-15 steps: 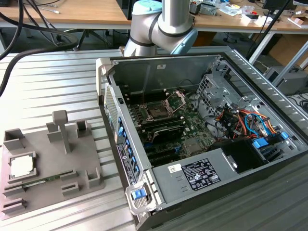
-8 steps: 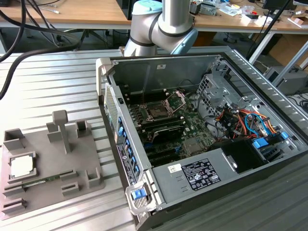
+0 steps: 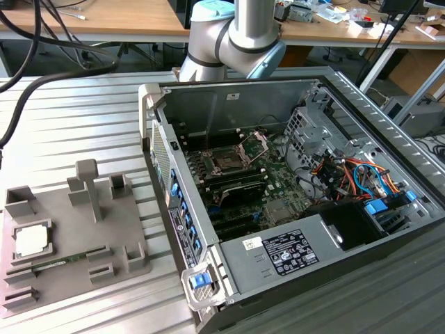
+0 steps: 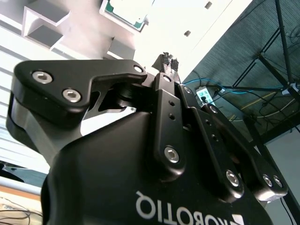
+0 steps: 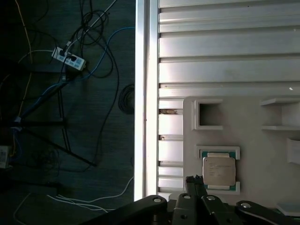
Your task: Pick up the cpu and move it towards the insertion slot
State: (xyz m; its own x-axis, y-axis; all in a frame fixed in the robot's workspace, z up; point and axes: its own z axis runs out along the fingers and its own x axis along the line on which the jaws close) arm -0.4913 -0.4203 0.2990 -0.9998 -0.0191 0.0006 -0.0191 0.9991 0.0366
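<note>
Room above the cpu [image 3: 31, 241] is left open; its top face is uncovered in the grey tray [image 3: 76, 233]. An upright post [image 3: 88, 184] and low blocks [image 3: 133, 256] are set on the same tray, toward the exterior view's right. Between the tray and the insertion slot [image 3: 226, 161], the case side wall [image 3: 177, 209] is raised. The case is opened from above. The slot is crowded by the lifted retaining plate [image 3: 254, 145] and the memory slots.

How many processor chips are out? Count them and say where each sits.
1. The chip lies in a square recess of the grey tray, at the exterior view's left, outside the computer case. Others may be hidden inside it.
</note>
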